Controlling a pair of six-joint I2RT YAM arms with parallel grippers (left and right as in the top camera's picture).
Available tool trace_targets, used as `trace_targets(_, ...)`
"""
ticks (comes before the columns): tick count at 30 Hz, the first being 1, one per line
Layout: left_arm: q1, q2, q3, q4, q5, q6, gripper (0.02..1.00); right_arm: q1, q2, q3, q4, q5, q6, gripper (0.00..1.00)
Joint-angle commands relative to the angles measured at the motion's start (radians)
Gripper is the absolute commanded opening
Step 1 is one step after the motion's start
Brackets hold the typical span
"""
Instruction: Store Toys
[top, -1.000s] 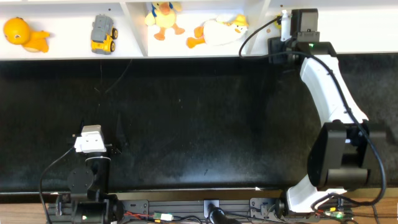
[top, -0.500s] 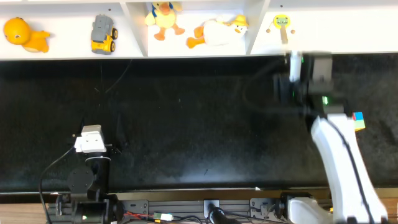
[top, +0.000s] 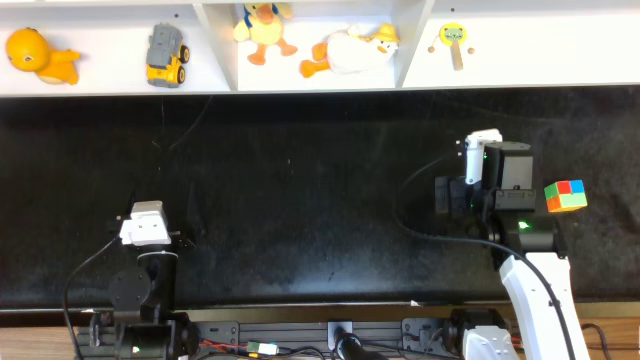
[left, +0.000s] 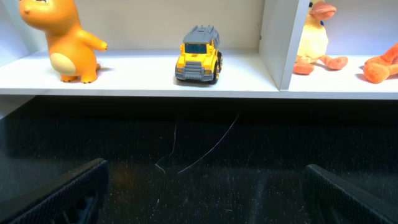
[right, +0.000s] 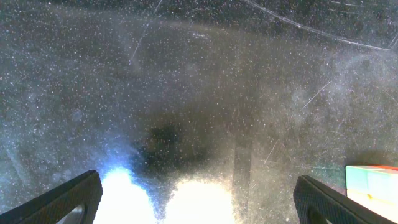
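Cube (top: 564, 195), multicoloured, sits on the black table (top: 300, 200) toward its right side, well apart from the white shelf (top: 320, 88) along the far edge. It appears to be the one toy not yet stored.

On the shelf, an orange figure (top: 40, 55) and a yellow truck (top: 165, 55) share the left compartment. A duck (top: 262, 30) and a white plush (top: 350, 50) lying on its side share the middle one. A small toy (top: 453, 40) lies in the right one, with room beside it, probably for the cube.

The right gripper (right: 196, 186) hangs low over bare table with its fingers spread wide and nothing between them. The cube is just beside it, off to one side rather than between the fingers. The wide spread suits taking the cube next.

The left gripper (left: 205, 168) is parked near its base, also spread wide and empty, facing the shelf. This likely keeps it out of the other arm's way.

The right wrist view cuts the cube (right: 373, 183) off at its edge, showing only a corner. Bright glare washes out the table between that gripper's fingers. The small toy is too small to identify. The left wrist view cuts off the white plush.
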Motion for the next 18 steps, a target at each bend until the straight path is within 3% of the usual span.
trace_targets(1, -0.004, -0.011, -0.003, 0.002, -0.012, 0.019, 0.998, -0.002, -0.010, -0.004, 0.005, 0.000, 0.008, 0.996)
trace_targets(11, -0.004, -0.011, -0.003, 0.002, -0.012, 0.019, 0.998, -0.002, -0.009, -0.004, 0.013, 0.000, 0.008, 0.996)
trace_targets(18, -0.004, -0.011, -0.003, 0.002, -0.012, 0.019, 0.998, -0.007, -0.009, -0.004, 0.018, -0.064, -0.003, 0.996)
